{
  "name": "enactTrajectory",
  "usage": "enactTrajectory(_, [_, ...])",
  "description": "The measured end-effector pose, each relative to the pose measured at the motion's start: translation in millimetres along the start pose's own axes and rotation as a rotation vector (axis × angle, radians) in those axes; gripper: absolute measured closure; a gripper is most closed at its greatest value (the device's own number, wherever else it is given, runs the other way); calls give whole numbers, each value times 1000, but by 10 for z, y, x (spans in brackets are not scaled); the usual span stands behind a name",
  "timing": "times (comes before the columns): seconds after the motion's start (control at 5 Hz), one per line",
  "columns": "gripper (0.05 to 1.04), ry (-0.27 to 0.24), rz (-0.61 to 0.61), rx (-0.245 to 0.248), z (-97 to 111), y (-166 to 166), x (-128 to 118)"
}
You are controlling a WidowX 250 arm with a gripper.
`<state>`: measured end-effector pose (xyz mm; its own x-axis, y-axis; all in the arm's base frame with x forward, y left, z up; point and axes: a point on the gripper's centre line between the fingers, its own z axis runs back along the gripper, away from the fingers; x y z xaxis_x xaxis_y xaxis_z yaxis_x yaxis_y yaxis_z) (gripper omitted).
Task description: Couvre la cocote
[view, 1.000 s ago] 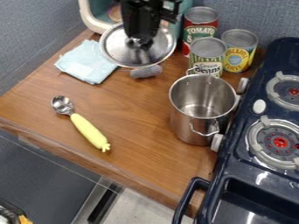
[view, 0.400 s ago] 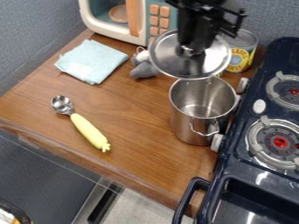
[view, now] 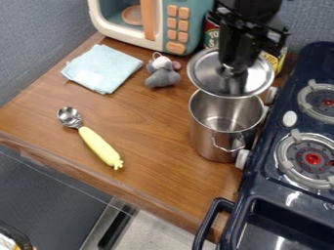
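Our wooden counter [view: 150,127] carries the work, with the dark blue stove [view: 267,188] along its right and the toy microwave [view: 130,33] at the back. The steel pot [view: 212,141] stands upright on the counter, close beside the stove; we see its inner floor through the uncovered near part of its mouth. We'd judge it thin-walled and light enough to skid if nudged.

Above its far side hangs the pincer [view: 231,69], closed on the knob of the metal lid [view: 205,73]. The lid overlaps the pot's back rim in our view; we can't tell whether they touch. It should be stiff, fairly light and smooth, so the top knob is our best hold, though such a small grip could let the disc swivel or tip. We should centre it over the mouth, then lower it level and gently, lest its edge catch the rim.

The pale blue cloth [view: 102,68], the yellow-handled scoop [view: 98,144], two cans behind the lid and the grey plush mouse [view: 163,78] lie outside our job.
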<state>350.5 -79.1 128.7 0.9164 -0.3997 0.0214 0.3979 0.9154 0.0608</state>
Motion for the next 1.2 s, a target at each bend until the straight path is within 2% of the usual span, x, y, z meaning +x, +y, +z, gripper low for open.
enactTrajectory(0.4, [809,-51,-58,-32,-128,4,94])
enactTrajectory(0.8, [809,-40,-69,-26,-308,24,14])
enactTrajectory(1.0, [809,2,-71,-3,-479,32,-15])
enactTrajectory(1.2, [809,-5,-79,15,-491,3,-4])
